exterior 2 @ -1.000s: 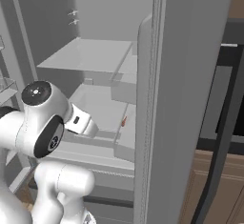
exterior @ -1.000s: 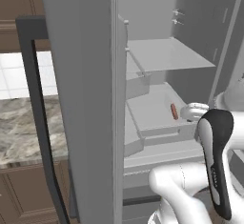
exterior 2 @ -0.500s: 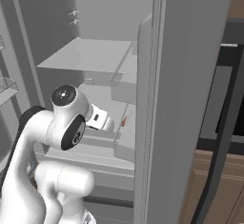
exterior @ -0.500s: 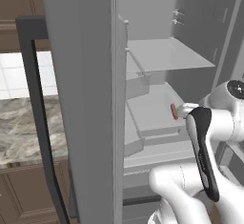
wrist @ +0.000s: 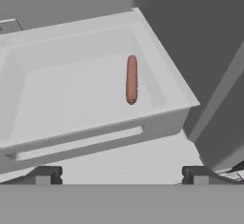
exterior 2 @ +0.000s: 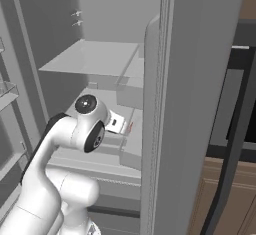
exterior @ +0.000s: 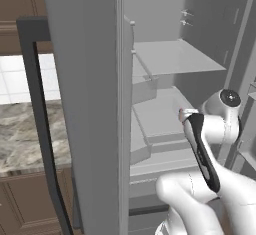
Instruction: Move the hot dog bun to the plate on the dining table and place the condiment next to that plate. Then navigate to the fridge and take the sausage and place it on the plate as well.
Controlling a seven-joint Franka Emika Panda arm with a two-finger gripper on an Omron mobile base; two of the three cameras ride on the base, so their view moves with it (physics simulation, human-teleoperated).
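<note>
The fridge (exterior: 90, 104) stands open, its long black handle (exterior: 41, 129) on the door at the left. A slim red-brown sausage (wrist: 131, 80) lies lengthwise in the right half of a shallow grey drawer (wrist: 62, 94) on a middle level. My gripper (wrist: 122, 176) hovers in front of and above that drawer, open and empty, with its dark fingertips (wrist: 45, 174) wide apart. In the base views my forearm covers most of the sausage (exterior 2: 131, 126), so just a red sliver (exterior: 180, 113) shows beside my hand (exterior 2: 116, 123). The bun, plate, condiment and dining table are out of view.
A flat grey shelf (exterior: 175, 56) hangs above the drawer. The fridge side wall (wrist: 200, 42) stands close to the drawer's right. Door bins (exterior 2: 7, 91) sit on the left. A marble counter (exterior: 20, 134) over brown cabinets lies left of the fridge door.
My arm has swung deeper into the fridge, and the hand has moved in toward the drawer with the sausage. The jaws have stayed open.
</note>
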